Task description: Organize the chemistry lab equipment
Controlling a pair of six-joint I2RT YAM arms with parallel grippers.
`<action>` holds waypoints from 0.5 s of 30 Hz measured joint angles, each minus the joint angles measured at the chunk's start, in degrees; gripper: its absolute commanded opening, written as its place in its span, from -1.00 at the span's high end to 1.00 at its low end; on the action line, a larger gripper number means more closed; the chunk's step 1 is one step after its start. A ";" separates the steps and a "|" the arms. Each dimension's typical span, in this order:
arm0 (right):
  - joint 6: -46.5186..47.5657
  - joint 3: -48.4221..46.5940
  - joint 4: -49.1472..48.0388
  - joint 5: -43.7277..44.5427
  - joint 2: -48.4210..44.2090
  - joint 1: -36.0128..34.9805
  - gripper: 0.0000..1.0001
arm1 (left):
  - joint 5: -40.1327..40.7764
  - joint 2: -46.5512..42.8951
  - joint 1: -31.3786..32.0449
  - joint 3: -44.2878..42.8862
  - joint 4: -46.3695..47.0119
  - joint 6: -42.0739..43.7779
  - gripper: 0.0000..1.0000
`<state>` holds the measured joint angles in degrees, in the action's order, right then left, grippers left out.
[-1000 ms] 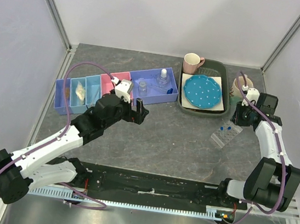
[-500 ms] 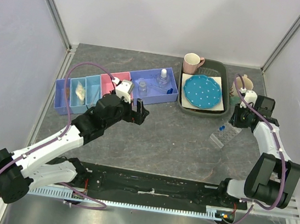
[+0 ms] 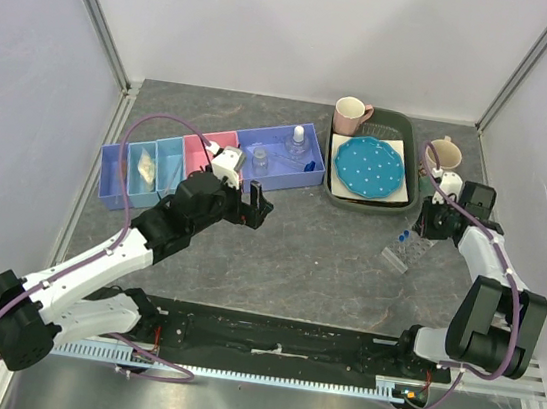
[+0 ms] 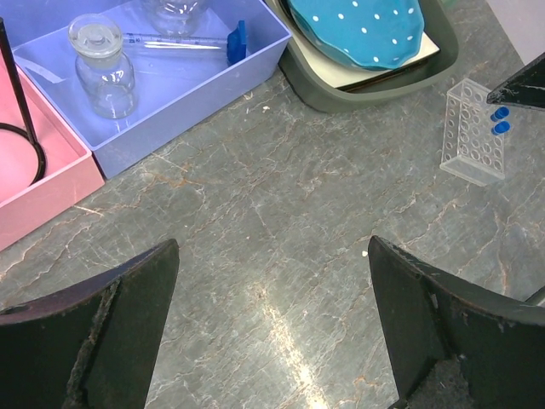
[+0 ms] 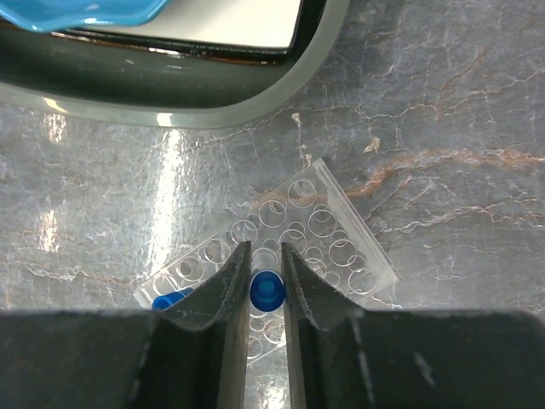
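Change noted: my right fingers have moved in over the clear tube rack, at three o'clock on the counter, and now pinch a blue-capped vial there. Left fingers hang spread, idle. I judge the vial's transfer is next.

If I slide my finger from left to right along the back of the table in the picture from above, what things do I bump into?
small clear bag → clear beaker → white-capped bottle → blue dotted plate → tan mug
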<state>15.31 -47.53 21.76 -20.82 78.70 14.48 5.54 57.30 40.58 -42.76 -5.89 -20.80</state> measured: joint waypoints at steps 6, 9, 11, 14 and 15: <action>1.97 1.88 0.26 -1.38 -0.55 0.00 0.28 | -0.13 0.50 0.00 0.00 0.00 0.00 -0.95; 2.99 2.12 0.85 -1.95 -2.16 0.00 0.18 | -0.13 0.52 0.00 0.00 0.00 -0.02 -0.95; 3.50 2.12 1.27 -2.32 -3.50 0.00 0.13 | -0.15 0.52 0.00 0.00 0.02 -0.02 -0.95; 4.13 2.12 1.90 -2.71 -5.60 0.00 0.10 | -0.17 0.63 0.00 0.00 0.02 -0.02 -0.95; 4.22 2.12 2.14 -2.75 -6.12 0.00 0.08 | -0.17 0.70 0.00 0.00 0.00 -0.02 -0.95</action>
<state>19.53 -45.41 23.90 -23.57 72.58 14.48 5.37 58.00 40.58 -42.76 -5.89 -20.82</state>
